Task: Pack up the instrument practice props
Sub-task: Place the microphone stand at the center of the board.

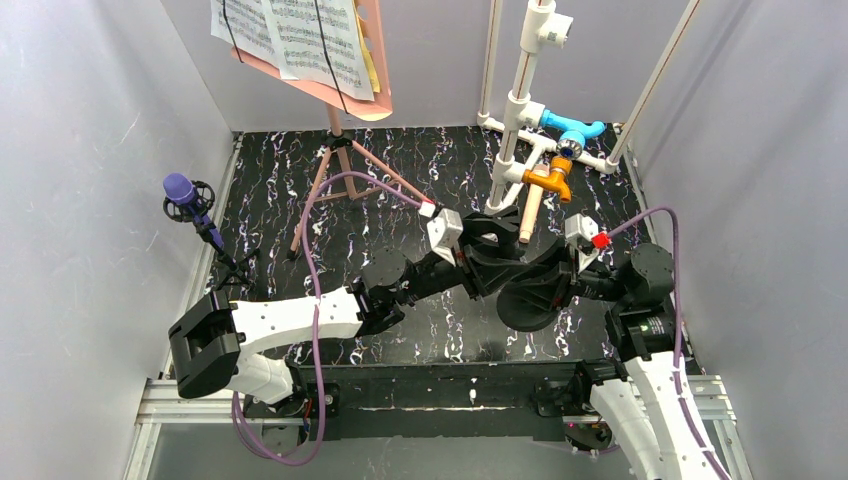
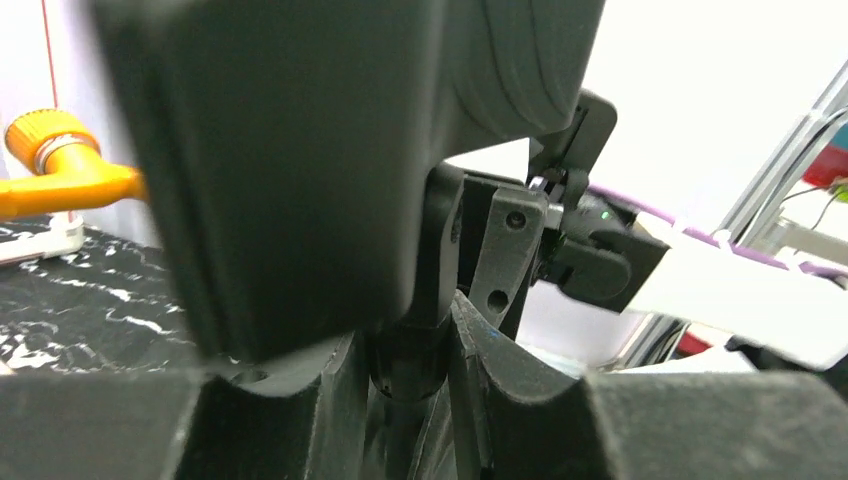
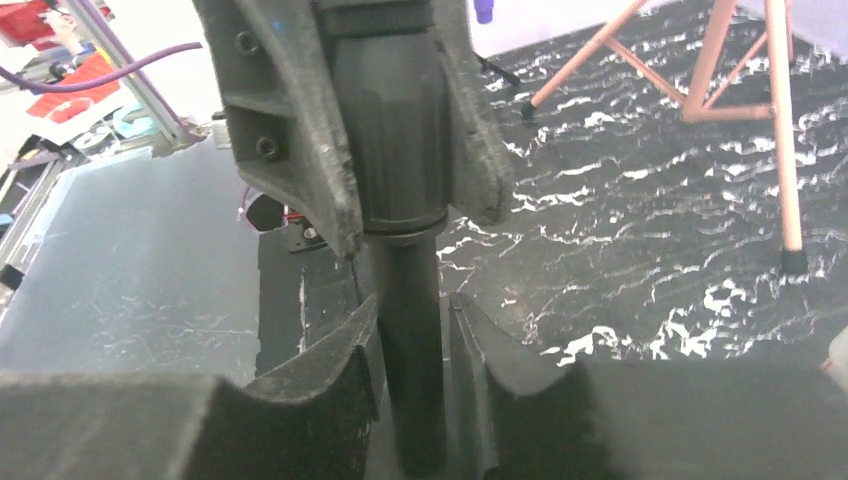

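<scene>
Right wrist, matte black cylinder, perhaps plastic

Pink holder upright rear, purple microphone left, black stem held.

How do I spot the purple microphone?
Look at the black marbled table, then along its left edge by the grey wall. There a small black tripod holds the purple microphone. Its round purple head sets it apart from the taller pink music stand nearby.
</scene>
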Motion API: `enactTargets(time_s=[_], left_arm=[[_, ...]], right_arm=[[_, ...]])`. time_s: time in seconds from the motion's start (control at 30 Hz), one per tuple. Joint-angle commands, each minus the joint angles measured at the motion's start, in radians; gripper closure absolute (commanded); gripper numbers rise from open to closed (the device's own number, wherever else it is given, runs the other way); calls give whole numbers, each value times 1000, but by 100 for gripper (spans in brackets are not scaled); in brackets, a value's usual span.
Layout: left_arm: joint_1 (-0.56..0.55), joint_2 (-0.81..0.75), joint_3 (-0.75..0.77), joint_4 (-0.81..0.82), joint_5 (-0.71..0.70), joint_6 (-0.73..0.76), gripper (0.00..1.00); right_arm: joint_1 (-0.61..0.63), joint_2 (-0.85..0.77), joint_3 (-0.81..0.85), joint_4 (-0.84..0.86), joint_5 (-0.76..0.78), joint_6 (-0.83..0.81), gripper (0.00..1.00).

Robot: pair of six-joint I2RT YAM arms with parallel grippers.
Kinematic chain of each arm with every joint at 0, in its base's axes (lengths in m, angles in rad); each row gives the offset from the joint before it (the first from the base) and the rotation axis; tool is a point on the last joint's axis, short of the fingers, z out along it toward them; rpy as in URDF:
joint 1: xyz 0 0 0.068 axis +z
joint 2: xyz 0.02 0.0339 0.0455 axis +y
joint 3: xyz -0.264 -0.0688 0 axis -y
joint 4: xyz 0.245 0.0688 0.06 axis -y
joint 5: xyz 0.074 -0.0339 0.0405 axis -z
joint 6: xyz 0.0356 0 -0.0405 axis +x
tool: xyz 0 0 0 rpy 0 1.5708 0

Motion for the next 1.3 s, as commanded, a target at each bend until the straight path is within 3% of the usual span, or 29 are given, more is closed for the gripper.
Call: enactTargets(time_s=[0.0, 0.2, 0.53, 0.87, 1.17, 1.27], left_arm=[[-6, -48, -8, -27, 13, 63, 100], [-6, -52, 4, -99, 11, 109, 100], [-6, -37, 6, -124, 17, 122, 100], [-6, -16, 33, -124, 19, 127, 100], [-6, -24, 32, -123, -21, 108, 100], [-6, -14, 47, -123, -17, 97, 100]], right_arm=[[-7, 17, 44, -144, 93, -141, 57], [-7, 31, 66, -235, 87, -230, 36], [-8, 56, 75, -248, 78, -253, 30], [-7, 74, 77, -222, 70, -215, 31], [-7, 67, 36, -174, 57, -177, 57], [-7, 67, 28, -161, 58, -162, 51]])
